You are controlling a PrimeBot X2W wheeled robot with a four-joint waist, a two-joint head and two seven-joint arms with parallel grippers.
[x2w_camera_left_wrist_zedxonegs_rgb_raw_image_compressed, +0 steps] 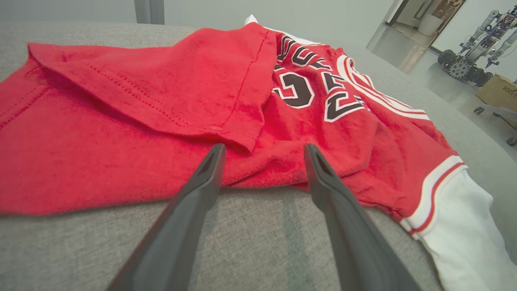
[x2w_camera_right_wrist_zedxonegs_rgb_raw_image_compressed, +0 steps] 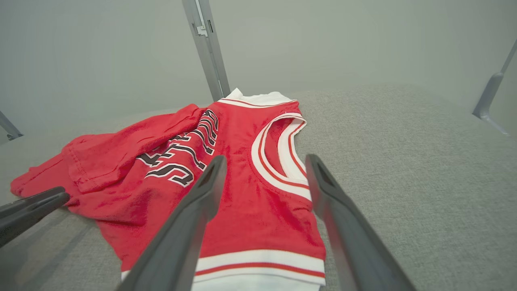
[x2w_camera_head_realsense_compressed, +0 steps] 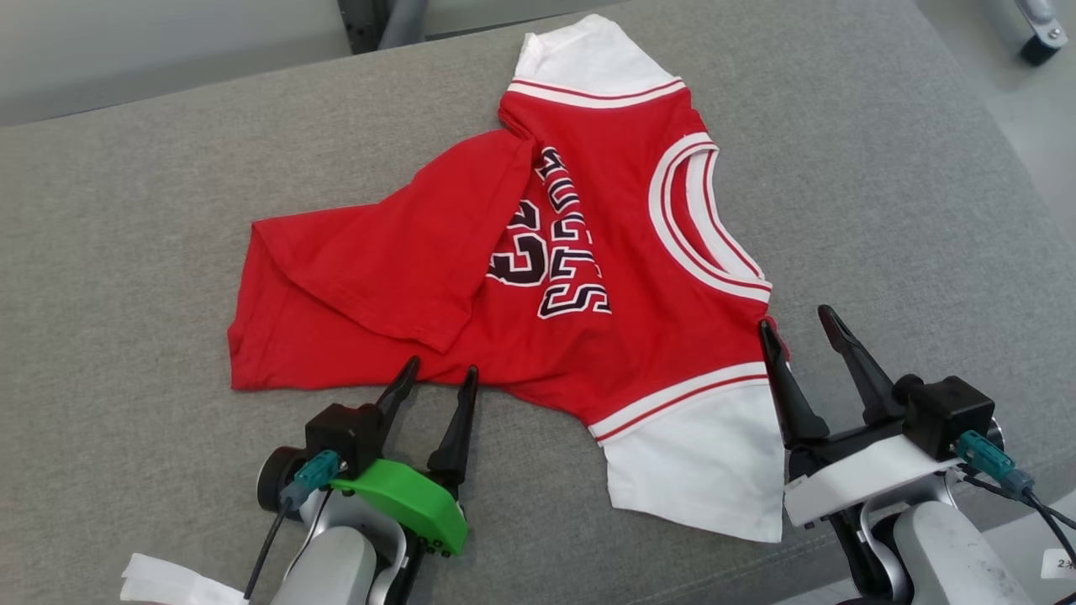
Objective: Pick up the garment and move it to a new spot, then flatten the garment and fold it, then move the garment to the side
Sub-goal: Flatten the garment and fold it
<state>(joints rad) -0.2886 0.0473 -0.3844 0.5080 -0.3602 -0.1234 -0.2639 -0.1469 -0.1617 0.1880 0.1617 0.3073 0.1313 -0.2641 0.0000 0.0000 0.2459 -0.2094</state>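
A red jersey-style T-shirt with white sleeves, a white-striped collar and dark lettering lies spread on the grey padded table. Its far hem is folded over the chest in a red flap. My left gripper is open at the shirt's near edge, its tips just touching the red cloth. At the near shoulder my right gripper stands open too, over the seam beside the collar, with nothing held. The near white sleeve lies between the two arms.
The table's front edge runs close below the right gripper. Bare grey surface spreads left and right of the shirt. A metal post rises behind the table. Another robot and a cardboard box stand on the floor far off.
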